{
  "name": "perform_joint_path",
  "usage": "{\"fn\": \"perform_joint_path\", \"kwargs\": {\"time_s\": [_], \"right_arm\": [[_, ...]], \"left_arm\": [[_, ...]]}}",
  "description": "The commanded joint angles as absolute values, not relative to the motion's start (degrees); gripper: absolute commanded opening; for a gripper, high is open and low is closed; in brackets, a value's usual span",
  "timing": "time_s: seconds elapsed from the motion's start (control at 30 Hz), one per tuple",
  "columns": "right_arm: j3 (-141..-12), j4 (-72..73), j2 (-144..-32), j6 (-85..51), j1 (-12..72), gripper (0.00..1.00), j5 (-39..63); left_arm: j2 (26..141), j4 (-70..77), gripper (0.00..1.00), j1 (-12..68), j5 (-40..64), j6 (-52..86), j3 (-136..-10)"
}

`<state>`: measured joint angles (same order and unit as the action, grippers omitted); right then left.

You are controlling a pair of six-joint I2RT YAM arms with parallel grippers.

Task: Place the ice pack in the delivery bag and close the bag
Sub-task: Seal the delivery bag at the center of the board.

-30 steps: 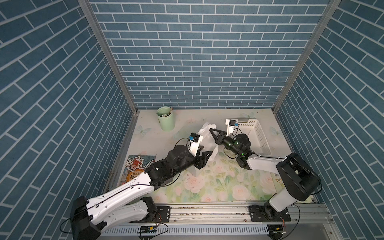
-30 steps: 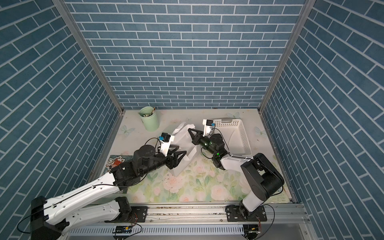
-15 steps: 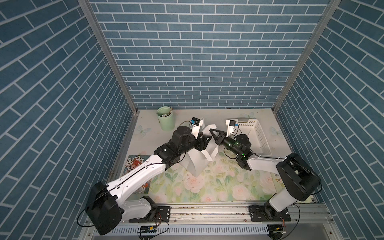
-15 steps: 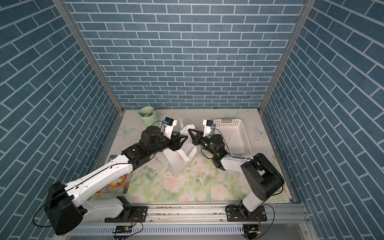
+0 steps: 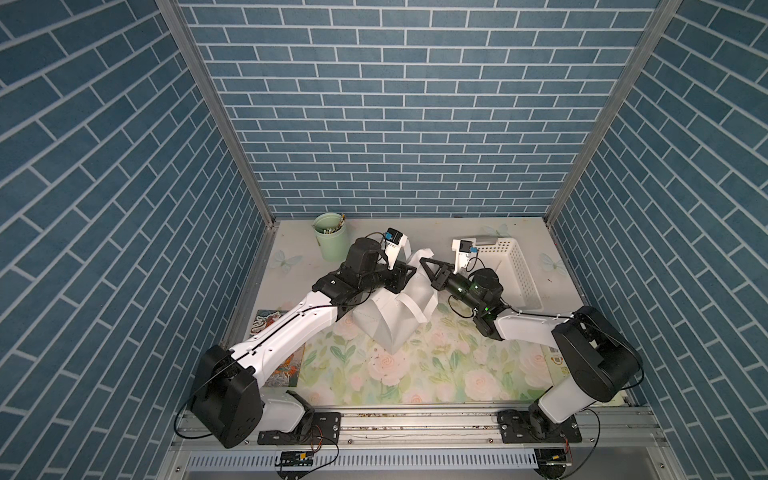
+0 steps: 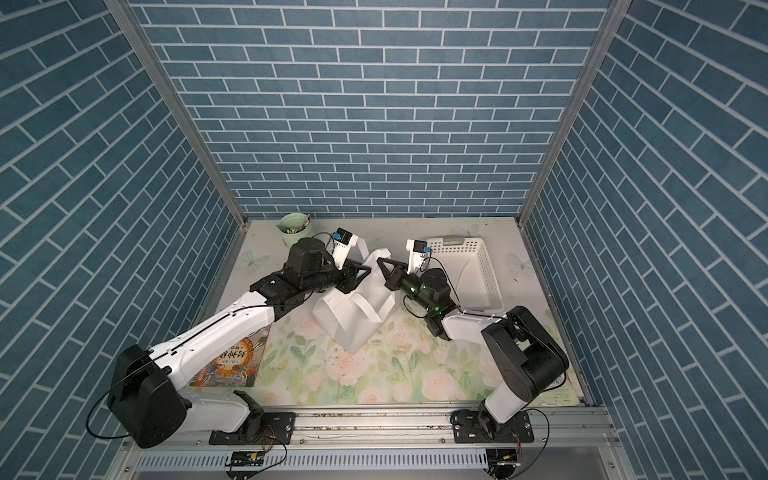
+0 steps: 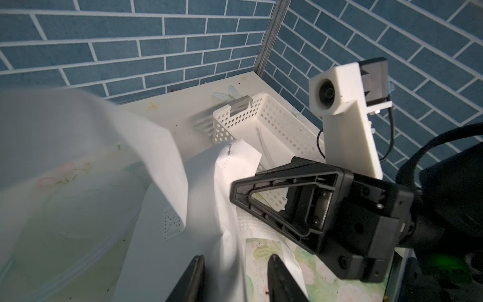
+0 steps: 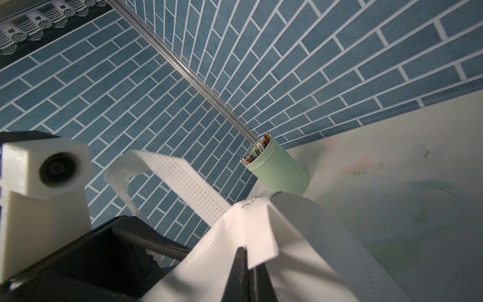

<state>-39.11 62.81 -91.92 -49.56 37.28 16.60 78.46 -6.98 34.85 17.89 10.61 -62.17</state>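
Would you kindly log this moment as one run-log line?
left claw: open, astride white fabric delivery bag wall | right claw: shut on bag rim

Both arms same build. My left arm (image 5: 286,332) and right arm (image 5: 528,330): long white links, blocky black joint housings (image 5: 226,395). My jaws: black, triangular open-frame fingers, small screws in the black block behind them. White printed camera mount (image 7: 342,104) on each wrist, round dark lens, black module with a blue tag at the back. Black cables (image 7: 460,132) at the joints. Green light (image 7: 444,261) on the right wrist. Black base plates (image 5: 299,437) bolted to a silver rail (image 5: 415,426).
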Motion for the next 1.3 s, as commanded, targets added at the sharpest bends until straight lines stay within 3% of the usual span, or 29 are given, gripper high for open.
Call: {"fn": "perform_joint_path", "kwargs": {"time_s": [0.0, 0.13, 0.33, 0.6, 0.83, 1.03, 1.27], "right_arm": [[-38.2, 61.7, -91.1, -49.6, 37.1, 0.00, 17.0], [-38.1, 61.6, -90.8, -49.5, 37.1, 0.03, 17.3], [-38.0, 57.7, -88.5, -46.6, 36.5, 0.20, 17.8], [-35.7, 55.6, -84.8, -45.9, 32.3, 0.30, 18.8], [-36.2, 59.7, -85.5, -45.9, 31.8, 0.34, 23.3], [-36.5, 61.8, -85.8, -46.9, 31.8, 0.35, 23.6], [-38.9, 65.5, -89.9, -50.9, 31.7, 0.40, 25.9]], "left_arm": [[80.3, -12.9, 0.35, 35.1, 17.7, 7.8, -63.0], [81.3, -15.2, 0.24, 35.0, 15.6, 7.0, -64.0], [81.6, -16.2, 0.23, 35.1, 14.7, 6.8, -64.2], [80.9, -15.9, 0.23, 35.1, 15.4, 6.8, -64.1], [80.3, -16.0, 0.27, 35.1, 16.3, 6.8, -63.9], [79.0, -15.7, 0.37, 35.1, 16.7, 7.0, -63.5], [78.3, -15.0, 0.38, 35.1, 18.0, 7.4, -62.8]]}}
